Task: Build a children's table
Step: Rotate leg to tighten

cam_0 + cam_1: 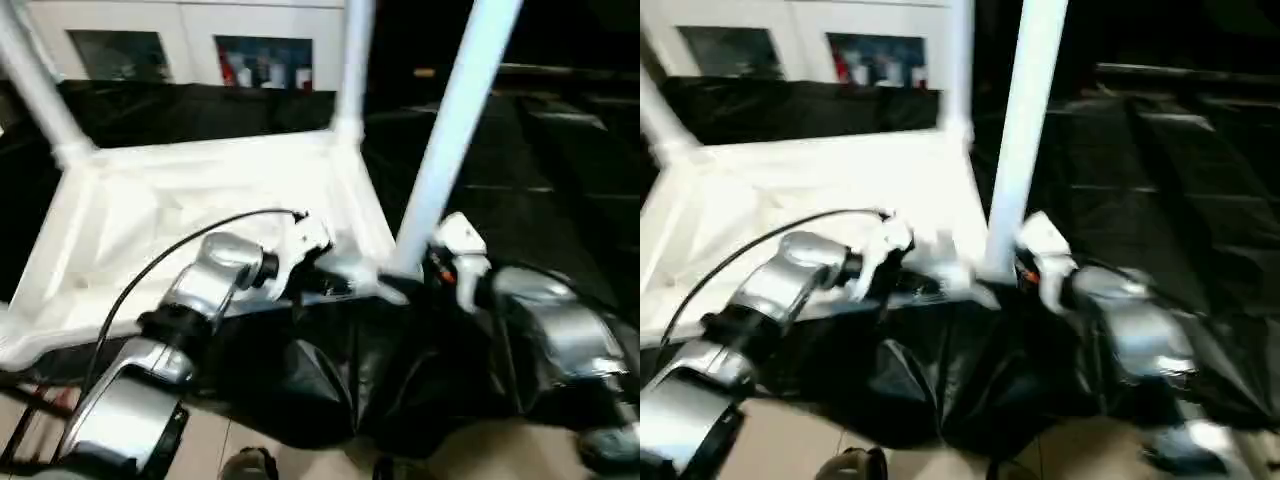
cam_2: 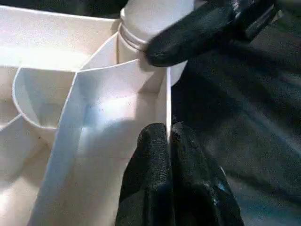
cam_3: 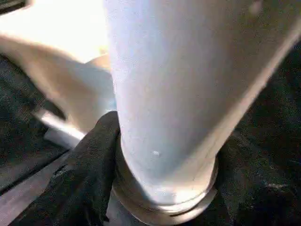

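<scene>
Tabletop (image 1: 200, 210): upside down on black-draped work table (image 1: 560, 200)
Near-right leg (image 1: 455, 120): upright, leaning slightly, foot in corner socket
Right gripper (image 3: 160, 155): clamped around leg base
Left gripper (image 2: 169, 141): pinched shut on tabletop rim beside socket
Nearer arm: right

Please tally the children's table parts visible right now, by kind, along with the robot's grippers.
Tabletop, lying underside up: 1
Legs standing in its corner sockets: 3, far left, far right, near right
Grippers: 2, left gripper pinching the tabletop's rim, right gripper around the near right leg's base
Total: 6
</scene>
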### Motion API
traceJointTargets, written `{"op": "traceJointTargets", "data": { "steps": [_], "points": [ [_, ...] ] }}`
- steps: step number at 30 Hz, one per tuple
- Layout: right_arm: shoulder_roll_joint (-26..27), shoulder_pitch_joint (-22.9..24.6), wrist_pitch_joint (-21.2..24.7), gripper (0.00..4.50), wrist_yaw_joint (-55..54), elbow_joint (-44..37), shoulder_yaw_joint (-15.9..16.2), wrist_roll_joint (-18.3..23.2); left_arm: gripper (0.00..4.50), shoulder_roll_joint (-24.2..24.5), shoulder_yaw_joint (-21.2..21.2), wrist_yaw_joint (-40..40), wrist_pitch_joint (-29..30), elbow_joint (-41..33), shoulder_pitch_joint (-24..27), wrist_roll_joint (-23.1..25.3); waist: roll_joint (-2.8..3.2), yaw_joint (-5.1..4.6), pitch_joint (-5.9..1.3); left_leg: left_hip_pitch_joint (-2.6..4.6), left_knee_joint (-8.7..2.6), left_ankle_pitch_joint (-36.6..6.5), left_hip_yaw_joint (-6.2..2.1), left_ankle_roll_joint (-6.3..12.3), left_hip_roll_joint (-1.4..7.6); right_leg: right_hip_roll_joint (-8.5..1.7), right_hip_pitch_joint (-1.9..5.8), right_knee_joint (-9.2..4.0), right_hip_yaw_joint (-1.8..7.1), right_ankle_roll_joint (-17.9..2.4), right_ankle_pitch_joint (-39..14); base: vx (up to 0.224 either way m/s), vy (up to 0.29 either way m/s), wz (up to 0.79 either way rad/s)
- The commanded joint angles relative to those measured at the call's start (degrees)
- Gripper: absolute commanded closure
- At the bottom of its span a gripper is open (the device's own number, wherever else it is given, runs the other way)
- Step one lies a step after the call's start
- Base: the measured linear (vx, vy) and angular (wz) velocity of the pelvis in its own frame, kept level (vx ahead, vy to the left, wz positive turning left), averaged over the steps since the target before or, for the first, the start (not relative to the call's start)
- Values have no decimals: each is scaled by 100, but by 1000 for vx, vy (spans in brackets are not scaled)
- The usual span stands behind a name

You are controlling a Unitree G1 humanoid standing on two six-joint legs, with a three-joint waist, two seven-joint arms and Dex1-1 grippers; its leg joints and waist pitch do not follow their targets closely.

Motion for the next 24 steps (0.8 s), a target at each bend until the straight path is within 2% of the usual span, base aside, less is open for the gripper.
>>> {"op": "traceJointTargets", "data": {
  "steps": [1,2,4,8,9,12,13,16,18,19,22,24],
  "points": [
    [393,-70,347,181,-852,566,-119,-97,450,-429,141,339,-10,-50,-357,-216,-64,-17,-455,144,-367,-1912,-76,121,44,-215,296,-446,141,-966,-2341,0,0,0],
    [827,-251,356,181,-1565,915,-360,-41,450,-684,295,955,35,171,-513,-210,-46,-25,-476,165,-355,-1894,-74,88,45,-222,286,-436,145,-1030,-2227,0,0,0],
    [972,-322,308,182,-1781,1040,-413,-31,450,-774,344,1162,39,243,-565,-211,-59,-30,-480,164,-357,-1813,-73,54,38,-209,308,-428,136,-1067,-2066,0,0,0],
    [1148,-413,81,182,-1748,1142,-306,-52,450,-866,372,1256,-17,285,-601,-223,-51,-28,-493,147,-346,-1639,-53,175,35,-200,335,-390,150,-1148,-1592,0,0,0],
    [1148,-413,81,147,-1748,1142,-306,-52,450,-866,372,1256,-17,285,-601,-223,-59,-28,-494,138,-344,-1606,-48,219,33,-204,346,-380,150,-1169,-1533,0,0,0],
    [1209,-442,-28,147,-1439,1028,-203,-10,450,-842,315,1024,-130,193,-549,-237,-53,-23,-477,147,-354,-1683,-48,239,37,-206,345,-406,146,-1135,-1721,0,0,0],
    [1068,-408,-108,107,-1028,805,-31,-15,450,-729,213,648,-237,50,-453,-238,-73,-25,-479,144,-358,-1698,-52,236,39,-212,353,-402,144,-1115,-1791,0,0,0],
    [883,-347,-137,107,-603,592,76,29,450,-622,136,376,-276,-12,-397,-239,-70,-20,-479,131,-359,-1664,-55,291,50,-210,366,-393,153,-1091,-1685,0,0,0],
    [578,-248,-200,107,-40,333,229,110,450,-492,30,71,-374,-58,-338,-246,-73,-2,-484,152,-350,-1652,-47,312,58,-215,362,-394,154,-1162,-1668,0,0,0],
    [352,-166,-235,107,312,148,335,164,450,-409,-26,-125,-403,-116,-296,-266,-48,32,-491,161,-346,-1637,-44,331,75,-217,361,-379,162,-1197,-1618,0,0,0],
    [-152,14,-301,107,1020,-213,503,238,450,-232,-125,-586,-540,-254,-210,-318,-55,80,-485,174,-347,-1711,-38,356,96,-212,363,-385,159,-1223,-1629,0,0,0],
    [-400,117,-341,107,1361,-389,575,268,450,-146,-175,-855,-540,-355,-157,-368,-52,104,-484,155,-347,-1717,-38,357,99,-222,361,-369,161,-1234,-1662,0,0,0]
  ]
}}
